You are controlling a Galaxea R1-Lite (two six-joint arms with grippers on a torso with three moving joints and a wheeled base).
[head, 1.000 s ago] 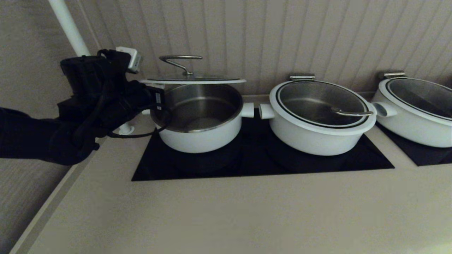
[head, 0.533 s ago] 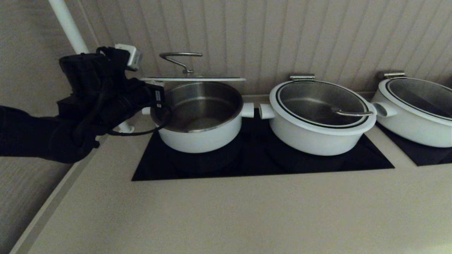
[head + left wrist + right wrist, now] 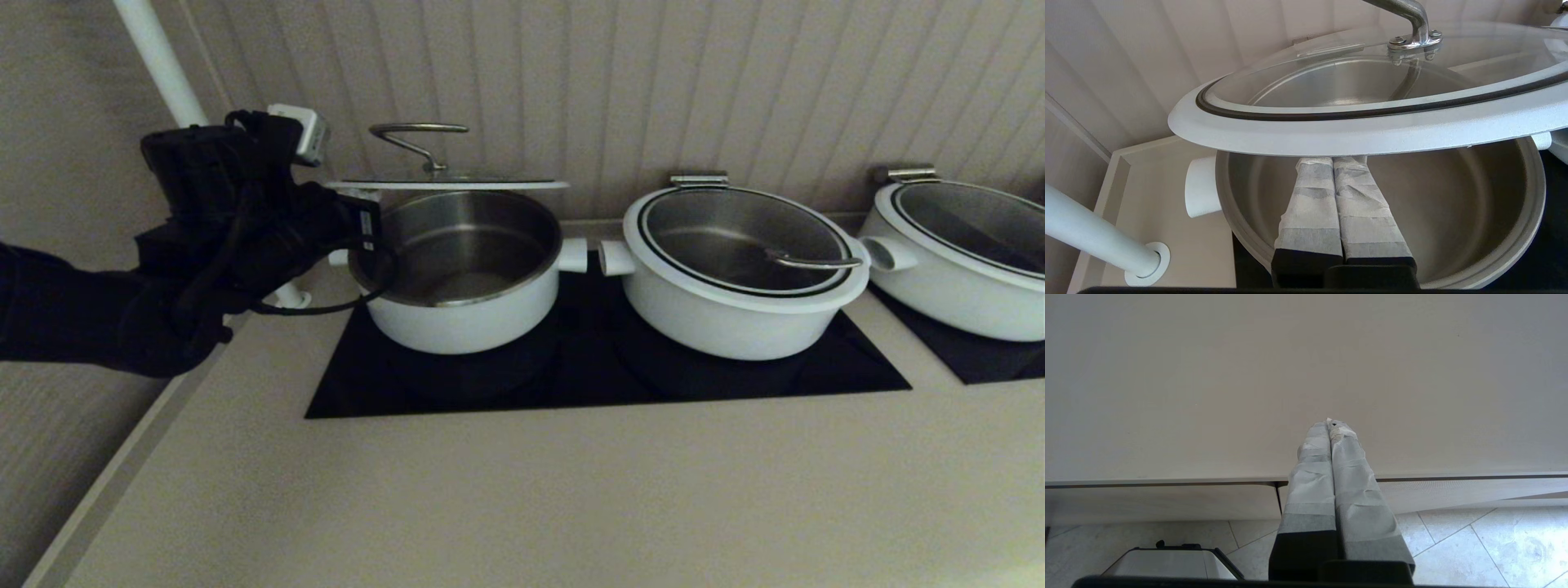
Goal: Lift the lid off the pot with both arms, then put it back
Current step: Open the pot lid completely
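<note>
My left gripper [image 3: 1331, 160] has its fingers pressed together under the lid [image 3: 445, 183], propping it above the pot [image 3: 457, 273] — only the wrist view shows that. Right gripper [image 3: 1333, 424] — fingers together, parked at the front edge of the bench [image 3: 1208, 375].

Legible text: none | brands: none readable on the pot [image 3: 457, 322], the lid [image 3: 447, 184] or the neighbouring pots [image 3: 739, 314] | label: a small tag on the left gripper [image 3: 365, 229] carries marks too small to read | numbers, signs: none.
</note>
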